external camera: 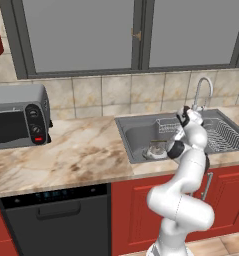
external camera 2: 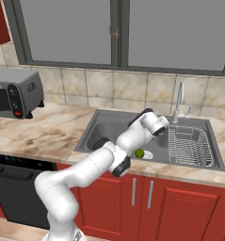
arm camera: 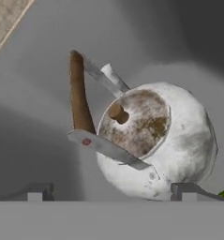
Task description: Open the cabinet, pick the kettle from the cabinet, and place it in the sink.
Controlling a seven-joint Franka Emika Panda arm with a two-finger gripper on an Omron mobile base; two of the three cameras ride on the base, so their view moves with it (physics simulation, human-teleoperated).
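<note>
White with rusty brown mottling on its lid: the kettle [arm camera: 155, 140] lies in the sink [external camera: 136, 137], on the grey floor of the basin, and in the hand view it appears tilted, lid turned toward the camera. Its dark-brown handle [arm camera: 79, 93] arches up on two flat metal straps, and a small brown knob [arm camera: 117, 113] sits on the lid. A short pale spout pokes out behind the strap. One strap carries a tiny red dot, but no lettering can be read on the kettle.

The hand [arm camera: 112, 191] hangs just over the kettle with its two fingertips [arm camera: 38, 192] spread wide to either side, gripping nothing; whether they touch the kettle cannot be told. In the left base view the kettle [external camera: 155, 149] shows partly behind the white arm, near the sink's front wall. A green object [external camera 2: 139, 153] lies on the sink floor beside the arm in the right base view; its edge also peeks into the hand view at lower right.

A wire dish rack [external camera: 223, 135] fills the right part of the sink, with the curved chrome faucet [external camera: 202, 92] behind it. On the marbled counter [external camera: 76, 155] to the left stands a grey toaster oven [external camera: 18, 120] with dark dials and a red button; its markings are too small to read. Red cupboards [external camera 2: 151, 197] sit under the sink.
</note>
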